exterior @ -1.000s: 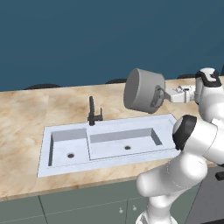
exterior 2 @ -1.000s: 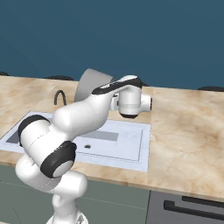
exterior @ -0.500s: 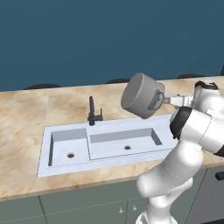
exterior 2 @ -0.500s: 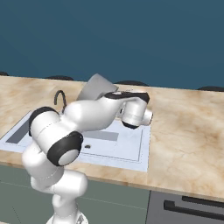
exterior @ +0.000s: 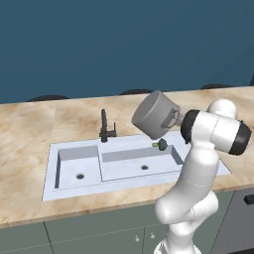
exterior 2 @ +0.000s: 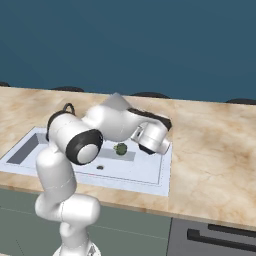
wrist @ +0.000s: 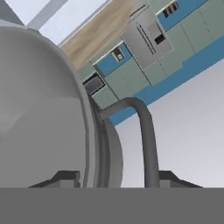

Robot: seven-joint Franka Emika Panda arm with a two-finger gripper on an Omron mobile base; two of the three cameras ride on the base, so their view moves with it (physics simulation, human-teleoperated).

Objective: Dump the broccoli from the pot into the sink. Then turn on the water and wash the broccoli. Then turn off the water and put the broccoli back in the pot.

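The grey pot hangs tipped on its side above the right end of the sink, its mouth turned down and away. My gripper is shut on the pot's rim by the dark loop handle. In the hand view the pot's wall stands between my fingertips. The broccoli is out of the pot, just under its lower edge, over the wide basin. From the right base view the broccoli shows beside my forearm above the sink.
A dark faucet stands behind the divider between the narrow and wide basins. Marble counter surrounds the sink. A dark oven front sits under the counter to the right. My arm crosses low over the sink.
My arm has swung down and left, carrying the pot over the sink and tipping it further. The broccoli, unseen before, now shows below the pot.
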